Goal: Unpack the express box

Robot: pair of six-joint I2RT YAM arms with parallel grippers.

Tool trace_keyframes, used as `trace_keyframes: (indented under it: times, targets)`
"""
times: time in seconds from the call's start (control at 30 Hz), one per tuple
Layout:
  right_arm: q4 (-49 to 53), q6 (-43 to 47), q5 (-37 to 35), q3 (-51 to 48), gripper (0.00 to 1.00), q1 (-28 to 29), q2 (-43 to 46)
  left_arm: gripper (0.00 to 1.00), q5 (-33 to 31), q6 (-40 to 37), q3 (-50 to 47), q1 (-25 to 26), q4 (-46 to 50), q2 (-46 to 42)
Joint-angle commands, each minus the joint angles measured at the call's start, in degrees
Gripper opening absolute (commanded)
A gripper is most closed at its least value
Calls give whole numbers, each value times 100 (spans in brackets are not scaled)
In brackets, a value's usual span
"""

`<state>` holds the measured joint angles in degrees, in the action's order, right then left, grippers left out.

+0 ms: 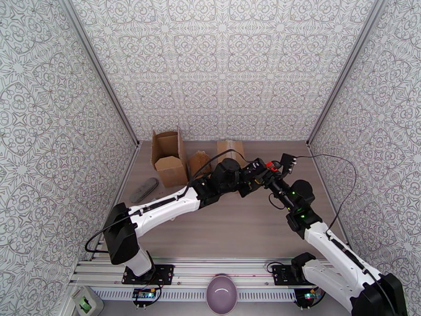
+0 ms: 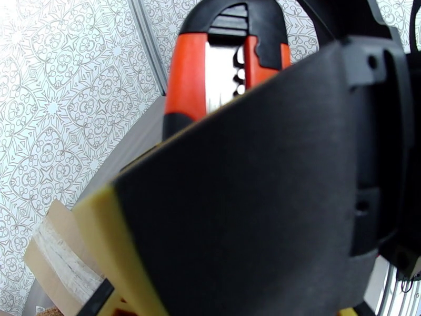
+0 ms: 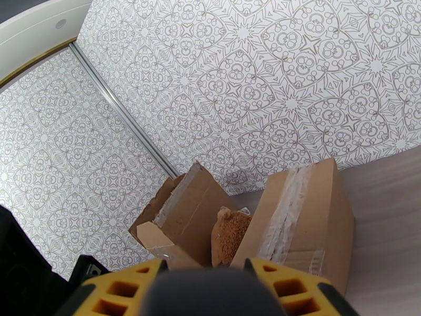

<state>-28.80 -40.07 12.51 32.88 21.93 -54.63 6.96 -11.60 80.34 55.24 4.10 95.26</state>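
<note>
Lying on the desk (image 1: 247,227) toward the back wall, the sealed express box (image 3: 310,217) sits just beyond both hands and slightly to their left. An opened box (image 1: 168,154) stands further left, with a brown lump (image 3: 231,235) between the two. The taped seam (image 3: 288,217) runs lengthwise away from the right hand (image 3: 210,283), so I judge a cut would follow that line. Both hands meet over the middle of the desk, about equally near the box. The right hand (image 1: 251,175) grips an orange-and-black utility knife (image 2: 226,64), which stands up behind its pad (image 2: 252,196). A dark shape sits between the right hand's yellow fingers (image 3: 287,283). A pale label (image 3: 302,256) on the box is too blurred to read, and no brand is legible.
</note>
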Motion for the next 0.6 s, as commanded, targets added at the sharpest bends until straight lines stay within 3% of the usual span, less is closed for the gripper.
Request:
trace_keyframes:
  times: [0.0,0.23,0.33,0.57]
  targets:
    - [320,-18,59,-28,34,92,-96,30,341,26,215,116,-823,-120]
    - [260,-87,-68,-79,13,92,-46,31,433,-36,148,119,-798,-185]
    - [186,-101,-155,-90,9,92,0,35,437,-79,149,114,-699,-208]
    - [595,229,-477,260,4,92,95,67,311,-17,57,-89,-505,-503]
